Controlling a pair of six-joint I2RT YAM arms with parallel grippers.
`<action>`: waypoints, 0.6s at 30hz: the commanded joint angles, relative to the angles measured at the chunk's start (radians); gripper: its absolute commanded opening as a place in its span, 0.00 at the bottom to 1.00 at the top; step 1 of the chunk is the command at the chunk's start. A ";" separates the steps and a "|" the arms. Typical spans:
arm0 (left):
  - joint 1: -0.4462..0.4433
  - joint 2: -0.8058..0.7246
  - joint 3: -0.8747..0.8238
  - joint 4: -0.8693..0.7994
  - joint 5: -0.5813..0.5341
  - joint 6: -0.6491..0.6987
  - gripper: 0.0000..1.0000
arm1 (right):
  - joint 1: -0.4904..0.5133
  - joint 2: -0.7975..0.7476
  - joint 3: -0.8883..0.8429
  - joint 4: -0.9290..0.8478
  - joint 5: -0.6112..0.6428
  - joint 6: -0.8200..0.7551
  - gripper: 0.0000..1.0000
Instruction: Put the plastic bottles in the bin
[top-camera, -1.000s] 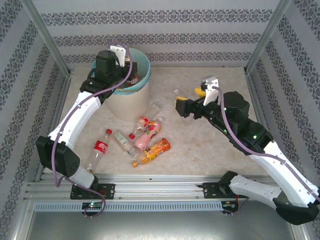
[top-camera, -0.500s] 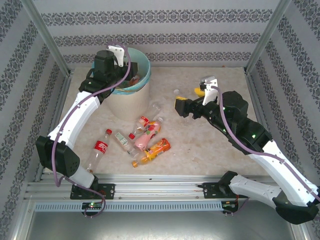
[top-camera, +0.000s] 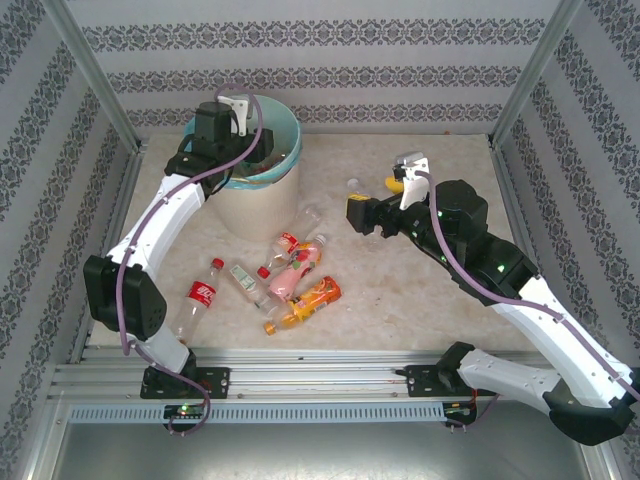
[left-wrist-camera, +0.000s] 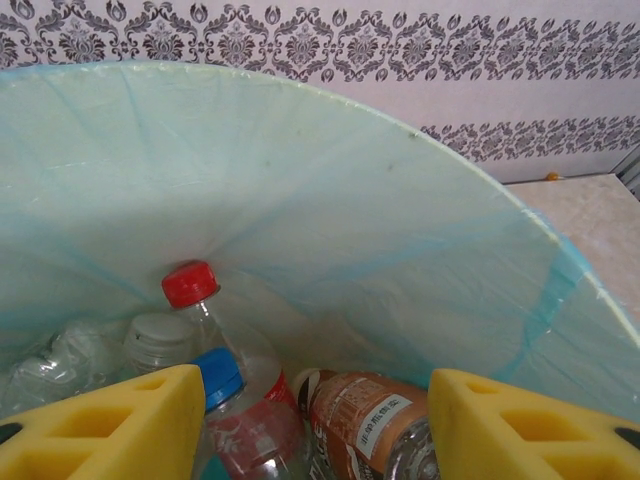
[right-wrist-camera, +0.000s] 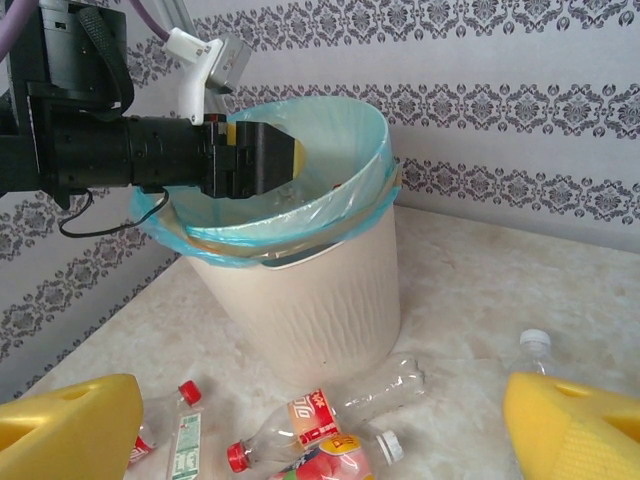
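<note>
Plastic bottles cluster at centre, so the right gripper, gaping empty like the left gripper, could scatter neighbours.

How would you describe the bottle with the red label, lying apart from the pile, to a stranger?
Start at the cream-white bin at the far left of the table, then come toward the near edge. Left of the pile of bottles, beside the left arm, is the red-labelled bottle; unlike those, it lies alone.

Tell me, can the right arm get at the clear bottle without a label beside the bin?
Probably yes: the open right gripper faces the clear unlabelled bottle, with bare tabletop between them.
</note>
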 joint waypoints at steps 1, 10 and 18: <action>0.017 -0.013 0.038 -0.015 0.013 -0.023 0.61 | 0.006 -0.003 0.015 -0.001 0.025 -0.002 0.93; 0.021 -0.088 0.084 -0.014 0.051 -0.021 0.61 | 0.007 0.107 0.118 -0.134 0.032 -0.011 0.93; 0.021 -0.305 0.011 -0.074 0.104 0.042 0.61 | 0.013 0.249 0.147 -0.238 -0.045 0.005 0.91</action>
